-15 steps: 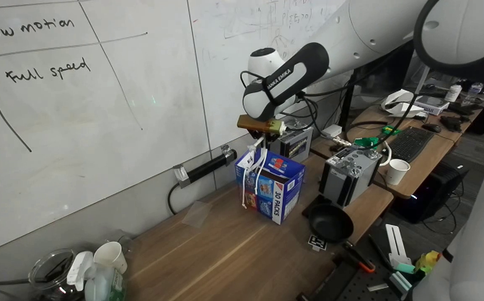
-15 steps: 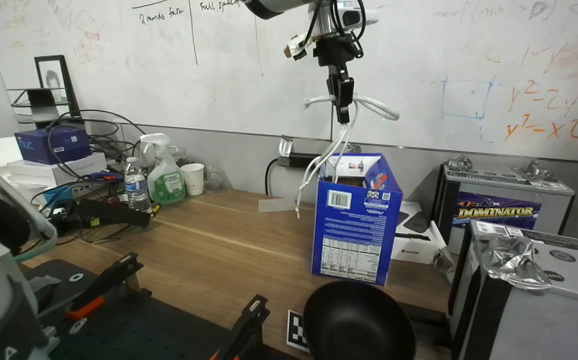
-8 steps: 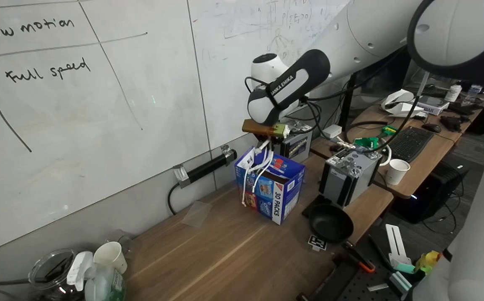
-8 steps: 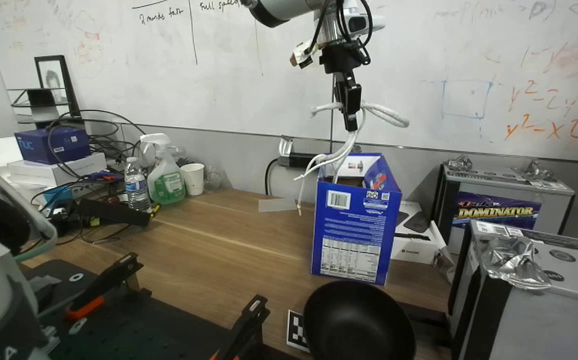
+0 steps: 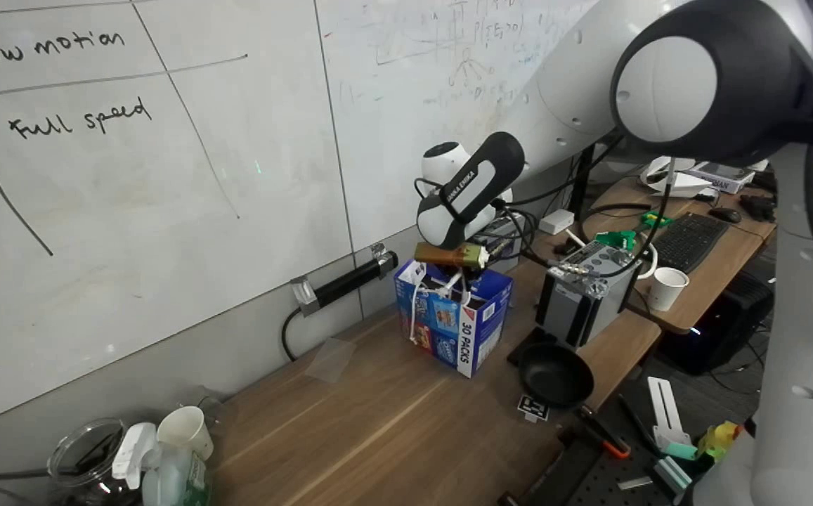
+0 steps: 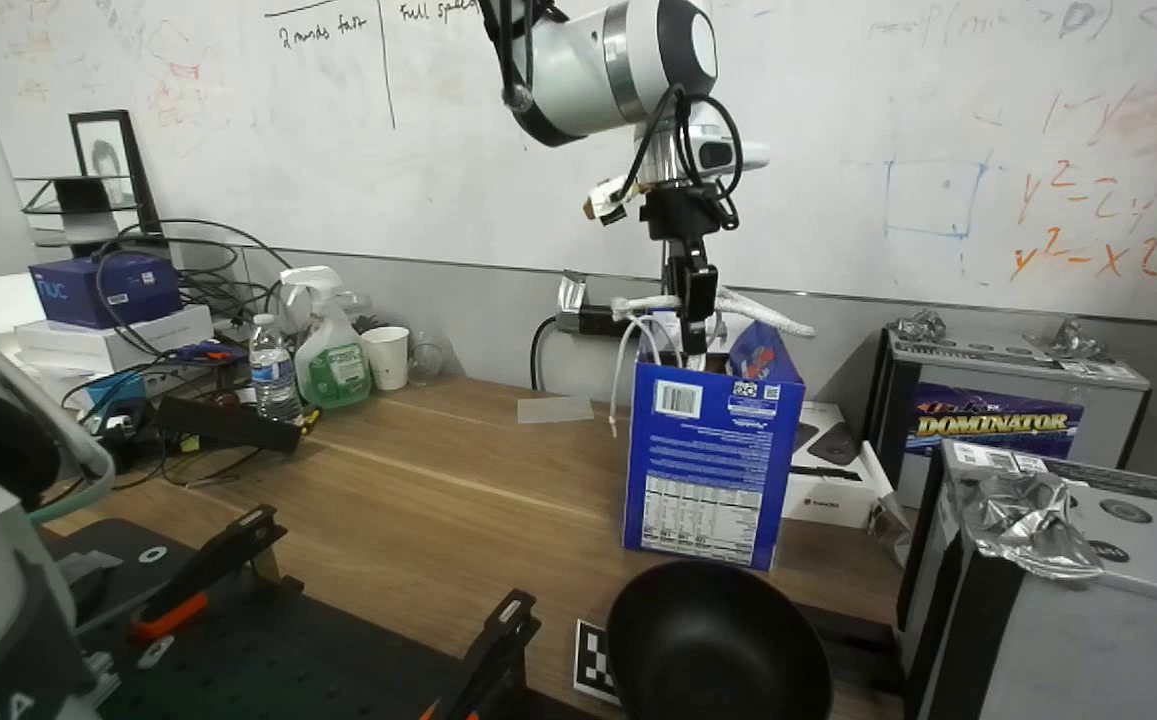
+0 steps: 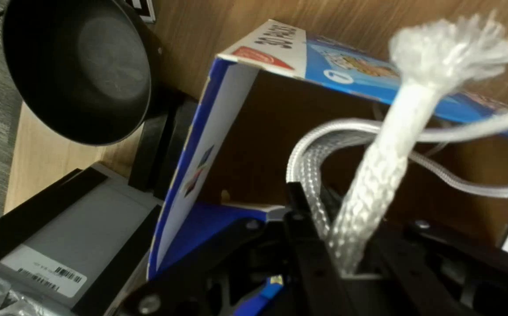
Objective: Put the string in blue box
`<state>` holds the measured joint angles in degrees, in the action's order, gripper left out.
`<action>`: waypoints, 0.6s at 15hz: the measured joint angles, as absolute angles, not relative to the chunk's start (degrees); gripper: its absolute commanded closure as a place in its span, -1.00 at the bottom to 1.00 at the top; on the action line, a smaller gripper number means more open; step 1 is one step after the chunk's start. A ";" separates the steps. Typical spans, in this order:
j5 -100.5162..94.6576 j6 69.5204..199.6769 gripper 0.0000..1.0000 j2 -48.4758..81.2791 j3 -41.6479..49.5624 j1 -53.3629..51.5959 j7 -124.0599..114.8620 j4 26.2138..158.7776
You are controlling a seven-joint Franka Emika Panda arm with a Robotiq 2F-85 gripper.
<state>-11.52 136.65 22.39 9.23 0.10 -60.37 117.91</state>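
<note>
While the hand [image 6: 695, 345] grips the string [image 7: 378, 175] at the mouth of the blue box [image 6: 713, 460], right of centre in an exterior view, one string end hangs outside the box's left edge | black pan [image 6: 718, 640]: lower centre | spray bottle [image 6: 334, 360]: left of centre, on the counter [image 6: 438, 470]

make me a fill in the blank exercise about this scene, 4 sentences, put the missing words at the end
1. The string gripped by the claw is ____ in colour.
2. One dangling end of it is not inside the blue box but ____.
3. Printed down the side of that box is "30 ____".
4. Under "Slow motion", the whiteboard says "Full ____".

Missing words: white; outside; PACKS; speed.
</note>
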 measured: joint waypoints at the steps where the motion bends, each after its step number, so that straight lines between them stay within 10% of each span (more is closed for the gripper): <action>1: -10.58 136.66 0.79 23.31 9.20 0.19 -59.53 117.89; 9: -3.21 136.59 0.77 26.14 8.85 0.76 -51.26 117.62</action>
